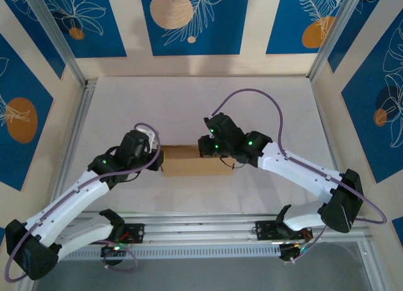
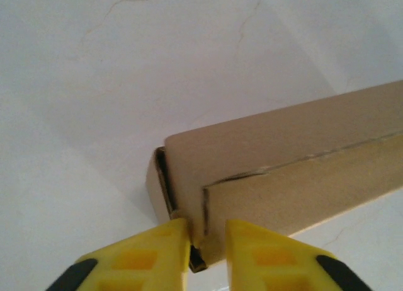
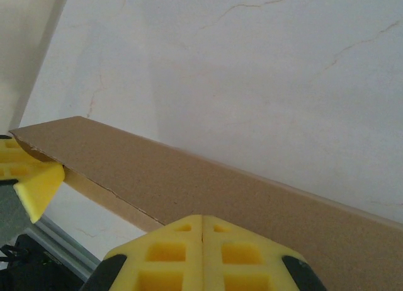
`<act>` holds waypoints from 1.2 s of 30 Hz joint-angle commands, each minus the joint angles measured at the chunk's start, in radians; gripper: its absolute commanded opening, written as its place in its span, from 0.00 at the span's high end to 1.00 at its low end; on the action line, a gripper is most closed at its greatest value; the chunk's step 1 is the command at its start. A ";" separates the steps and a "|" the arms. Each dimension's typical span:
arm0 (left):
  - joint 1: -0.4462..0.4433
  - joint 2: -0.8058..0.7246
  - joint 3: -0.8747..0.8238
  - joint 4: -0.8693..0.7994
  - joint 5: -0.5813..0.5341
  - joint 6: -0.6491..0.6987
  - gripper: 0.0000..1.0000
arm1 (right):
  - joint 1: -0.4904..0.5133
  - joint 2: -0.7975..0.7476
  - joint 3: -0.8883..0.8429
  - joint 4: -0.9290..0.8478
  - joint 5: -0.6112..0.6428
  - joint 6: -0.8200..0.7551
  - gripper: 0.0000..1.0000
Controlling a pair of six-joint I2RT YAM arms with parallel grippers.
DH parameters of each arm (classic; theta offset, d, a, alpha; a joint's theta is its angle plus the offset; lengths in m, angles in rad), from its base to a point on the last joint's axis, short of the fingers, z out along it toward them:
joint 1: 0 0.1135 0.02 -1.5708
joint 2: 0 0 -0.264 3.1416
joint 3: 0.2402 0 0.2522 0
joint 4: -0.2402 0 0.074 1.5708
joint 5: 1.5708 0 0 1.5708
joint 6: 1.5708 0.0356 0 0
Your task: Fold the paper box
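- Top view: the box (image 1: 189, 160) lies closed and flat near the middle of the table (image 1: 252, 108), with its long side running left to right. The left claw (image 1: 156, 154) is at the box's left end. The right claw (image 1: 211, 147) is over its right part, by the back edge.
- Left wrist view: the left claw (image 2: 208, 244) has its jaws a little apart. The near corner of the box (image 2: 283, 152) stands in the gap, which is wider than the thin card edge there, so nothing is clamped. The rest of the box runs off to the right.
- Right wrist view: the right claw (image 3: 201, 240) has its jaws pressed together with nothing between them. The box (image 3: 189, 177) lies just beyond the tips; I cannot tell whether they touch it. At the box's far left corner are the left claw's fingers (image 3: 34, 187).
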 commanded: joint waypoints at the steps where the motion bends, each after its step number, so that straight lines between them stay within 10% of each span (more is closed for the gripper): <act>1: 0.008 -0.024 0.012 -0.101 -0.004 -0.001 0.65 | 0.006 0.007 -0.040 -0.071 0.018 0.020 1.00; 10: 0.010 -0.092 0.085 -0.146 0.082 0.024 0.39 | 0.002 0.016 -0.052 -0.072 0.046 0.026 1.00; 21: 0.021 -0.074 0.319 -0.236 0.037 0.035 0.38 | 0.002 0.024 -0.069 -0.068 0.043 0.029 1.00; 36: 0.067 0.088 0.170 -0.028 0.035 -0.018 0.52 | 0.022 -0.007 -0.079 -0.082 0.056 0.032 1.00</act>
